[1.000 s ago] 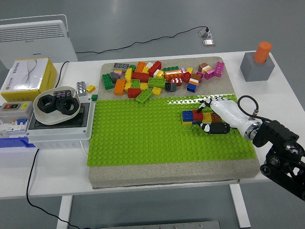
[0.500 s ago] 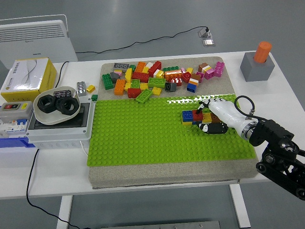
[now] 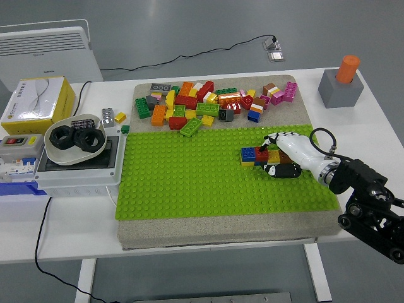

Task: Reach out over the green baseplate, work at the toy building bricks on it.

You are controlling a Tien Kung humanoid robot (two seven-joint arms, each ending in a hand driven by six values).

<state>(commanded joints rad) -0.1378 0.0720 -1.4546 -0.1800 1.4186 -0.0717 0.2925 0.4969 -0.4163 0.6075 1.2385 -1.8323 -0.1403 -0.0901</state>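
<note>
Loose pile of toy bricks lies on the grey mat behind the green baseplate, spread along the plate's far edge; one green brick overlaps that edge. Left of the mat: white bowl with black ring-shaped parts sits on a grey electrical box; yellow carton behind it; white heater at far left. Far right corner of the table: grey block with an orange cylinder standing in it, well apart from the work area. A black cable runs across the floor behind the table. Right hand reaches in from the lower right over the plate's right part, fingers curled down onto a small assembled row of bricks (blue, red, yellow, brown) seated on the plate; fingertips reach to its red brick, whether it is actually gripped cannot be told. Left and centre of the plate are bare studs; the near edge is open as well.
</note>
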